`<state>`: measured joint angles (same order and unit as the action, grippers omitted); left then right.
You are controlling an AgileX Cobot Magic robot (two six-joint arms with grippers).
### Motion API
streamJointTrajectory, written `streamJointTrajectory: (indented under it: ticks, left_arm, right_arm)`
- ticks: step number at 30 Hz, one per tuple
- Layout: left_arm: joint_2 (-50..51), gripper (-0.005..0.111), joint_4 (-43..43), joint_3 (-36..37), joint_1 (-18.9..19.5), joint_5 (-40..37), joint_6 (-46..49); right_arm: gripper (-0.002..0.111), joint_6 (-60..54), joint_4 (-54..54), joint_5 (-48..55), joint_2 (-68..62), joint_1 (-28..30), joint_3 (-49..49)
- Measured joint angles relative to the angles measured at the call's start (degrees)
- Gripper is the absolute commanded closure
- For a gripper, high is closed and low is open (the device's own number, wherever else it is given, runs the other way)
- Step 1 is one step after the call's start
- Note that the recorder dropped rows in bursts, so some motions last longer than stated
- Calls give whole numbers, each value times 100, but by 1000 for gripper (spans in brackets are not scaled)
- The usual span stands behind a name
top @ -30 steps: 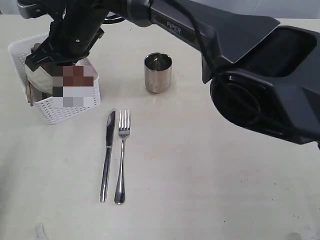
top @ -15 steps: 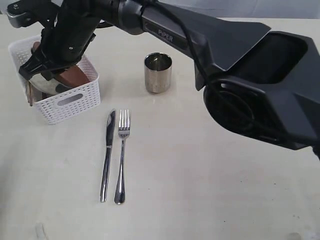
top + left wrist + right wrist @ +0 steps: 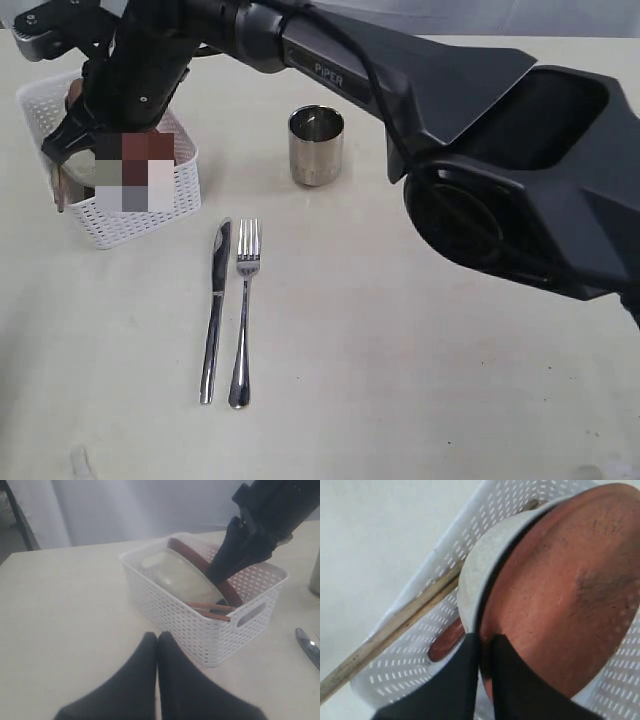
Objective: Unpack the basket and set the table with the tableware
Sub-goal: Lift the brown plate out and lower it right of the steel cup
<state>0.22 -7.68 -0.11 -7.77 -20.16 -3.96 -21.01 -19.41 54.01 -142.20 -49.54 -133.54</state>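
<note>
The white basket (image 3: 140, 226) stands at the back left of the table (image 3: 400, 350). Inside it, a brown-red plate (image 3: 570, 590) leans against a pale bowl (image 3: 470, 575), beside wooden chopsticks (image 3: 395, 625) and a dark red spoon (image 3: 447, 640). My right gripper (image 3: 486, 642) reaches across into the basket, shut on the plate's rim, one finger on each face. A steel cup (image 3: 316, 145), knife (image 3: 214, 310) and fork (image 3: 243, 310) are on the table. My left gripper (image 3: 157, 639) is shut and empty, well away from the basket.
The right arm's dark body (image 3: 500, 150) spans the back and right of the exterior view, passing over the cup. In the left wrist view the right gripper's fingers (image 3: 227, 560) stand inside the basket, by the bowl (image 3: 180, 575) and chopsticks (image 3: 207, 611).
My right gripper has gone down and a little left into the basket onto the plate's rim, and is still moving. The cup, knife and fork have not moved.
</note>
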Motion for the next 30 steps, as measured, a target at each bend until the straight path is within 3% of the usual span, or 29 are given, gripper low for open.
streamJointTrajectory:
  ticks: [19, 30]
  left_arm:
    - [0, 106, 0, 0, 0, 0, 0]
    - [0, 106, 0, 0, 0, 0, 0]
  right_arm:
    - [109, -38, 950, 551, 777, 0, -382]
    - [109, 163, 2344, 1554, 1521, 25, -382]
